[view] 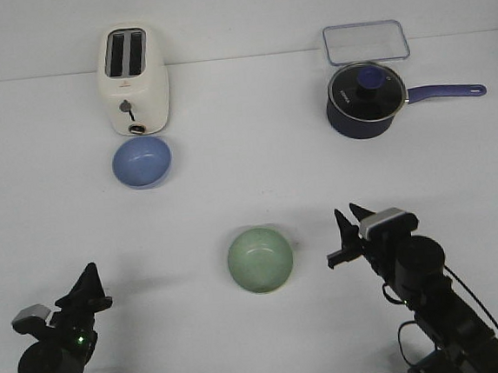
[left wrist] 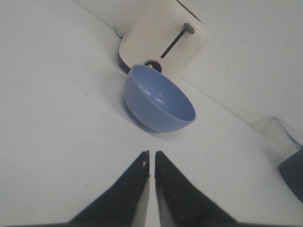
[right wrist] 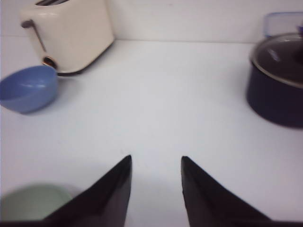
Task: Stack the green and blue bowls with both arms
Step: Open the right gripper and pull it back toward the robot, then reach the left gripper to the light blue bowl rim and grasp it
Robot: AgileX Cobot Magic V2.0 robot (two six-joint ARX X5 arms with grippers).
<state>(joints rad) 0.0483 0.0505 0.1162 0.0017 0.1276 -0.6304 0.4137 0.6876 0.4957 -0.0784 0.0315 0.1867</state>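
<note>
A plain white desk [view: 250, 204] is seen throughout. At about 10 o'clock a light periwinkle blue bowl [view: 141, 161] is found, unpatterned, just before a cream toaster [view: 132, 79] with dark slots and a black lever. Near the centre a pale sage green bowl [view: 261, 260] is shown, faintly mottled inside. At 2 o'clock a dark navy saucepan [view: 363, 100] with a blue handle and smoky glass lid is seen, and behind it a clear container [view: 365, 42] edged in pale blue. Both arms are black, each end effector black, left [view: 88, 286] and right [view: 351, 227], each with a small grey block.
</note>
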